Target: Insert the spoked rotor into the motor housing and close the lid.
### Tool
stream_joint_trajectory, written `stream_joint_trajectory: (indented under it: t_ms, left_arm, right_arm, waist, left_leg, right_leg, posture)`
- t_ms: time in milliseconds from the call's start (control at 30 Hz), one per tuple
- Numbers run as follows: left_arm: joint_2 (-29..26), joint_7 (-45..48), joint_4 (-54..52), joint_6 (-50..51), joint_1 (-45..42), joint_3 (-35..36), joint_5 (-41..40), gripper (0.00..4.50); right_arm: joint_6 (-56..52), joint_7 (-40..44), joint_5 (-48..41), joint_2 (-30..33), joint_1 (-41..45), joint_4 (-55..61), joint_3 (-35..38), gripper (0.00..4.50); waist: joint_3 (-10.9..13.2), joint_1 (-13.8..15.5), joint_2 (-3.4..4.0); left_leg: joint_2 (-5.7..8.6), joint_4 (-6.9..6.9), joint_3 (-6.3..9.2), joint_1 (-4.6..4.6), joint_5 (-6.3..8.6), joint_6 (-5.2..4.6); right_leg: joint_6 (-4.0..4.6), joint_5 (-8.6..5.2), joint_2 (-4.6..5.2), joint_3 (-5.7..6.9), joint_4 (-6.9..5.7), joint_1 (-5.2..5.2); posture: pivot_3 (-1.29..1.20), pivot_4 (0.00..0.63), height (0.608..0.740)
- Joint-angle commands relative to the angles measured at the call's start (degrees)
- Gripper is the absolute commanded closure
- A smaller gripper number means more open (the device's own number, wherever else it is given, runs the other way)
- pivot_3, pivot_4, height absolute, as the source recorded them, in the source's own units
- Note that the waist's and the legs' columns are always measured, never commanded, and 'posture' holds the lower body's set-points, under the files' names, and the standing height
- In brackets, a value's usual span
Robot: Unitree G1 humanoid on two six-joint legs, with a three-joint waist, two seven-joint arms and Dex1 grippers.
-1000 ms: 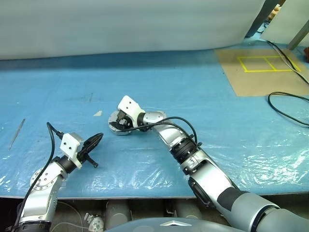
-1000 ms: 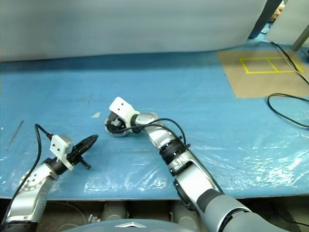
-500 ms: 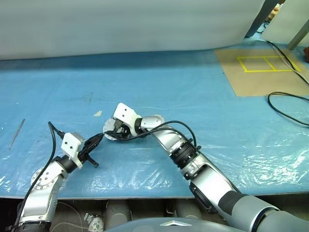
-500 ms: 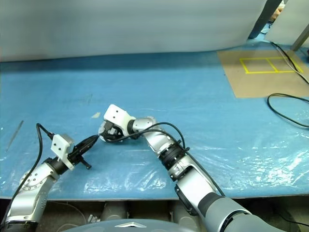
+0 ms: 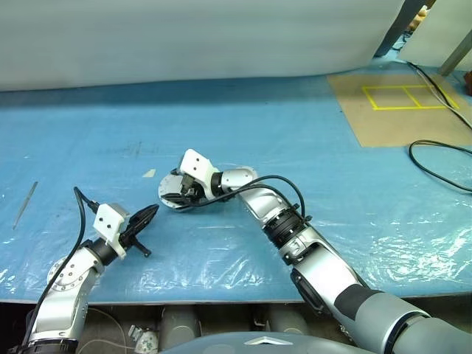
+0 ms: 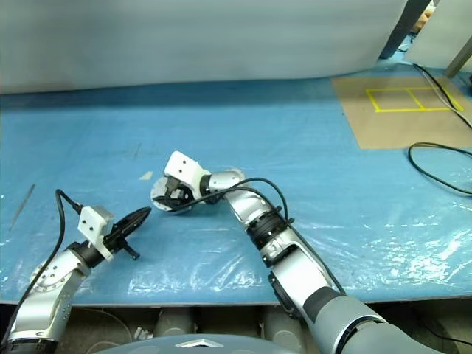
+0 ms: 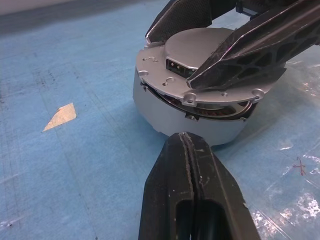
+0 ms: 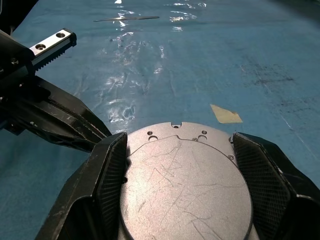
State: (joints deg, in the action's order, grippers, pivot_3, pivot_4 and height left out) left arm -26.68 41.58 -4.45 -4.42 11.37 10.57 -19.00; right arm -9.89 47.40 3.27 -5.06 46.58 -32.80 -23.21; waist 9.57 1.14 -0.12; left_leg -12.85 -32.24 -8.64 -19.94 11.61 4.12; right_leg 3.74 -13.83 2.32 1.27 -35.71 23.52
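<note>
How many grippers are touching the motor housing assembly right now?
1: the right gripper straddles the lid atop the motor housing. The left gripper, shut, sits just short of its wall.

A black cable [image 5: 439,166] loops beside yellow tape squares [image 5: 407,96] on brown board.

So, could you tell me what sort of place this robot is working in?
Probably a lab or workshop test bench: a blue plastic-covered table, yellow tape squares on a brown board, and a loose black cable. The motor housing points to assembly practice.
</note>
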Motion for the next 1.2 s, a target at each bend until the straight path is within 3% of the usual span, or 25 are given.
stream_joint_trajectory:
  t_ms: [33, 1200]
  left_arm:
    - [0.2, -0.7, -2.9, -0.5, 0.8, 0.9, -0.5, 4.5]
    - [0.3, -0.7, -3.0, -0.4, 0.7, 0.2, -0.4, 4.5]
  right_arm:
    - [2.0, 0.3, -0.9, -1.3, 1.4, 0.9, 0.5, 1.49]
    - [11.8, 1.2, 3.3, 0.5, 3.3, -17.1, 0.3, 1.49]
  waist:
    - [0.0, 0.0, 0.0]
    - [0.0, 0.1, 0.0]
  left_leg:
    - [0.0, 0.0, 0.0, 0.0, 0.0, 0.0]
    - [-0.01, -0.12, 0.0, 0.25, 0.01, -0.05]
  right_leg:
    - [0.01, -0.01, 0.0, 0.0, 0.0, 0.0]
    - [0.06, -0.02, 0.02, -0.01, -0.13, -0.32]
  posture:
    - [0.0, 0.15, 0.74]
    - [0.0, 0.15, 0.74]
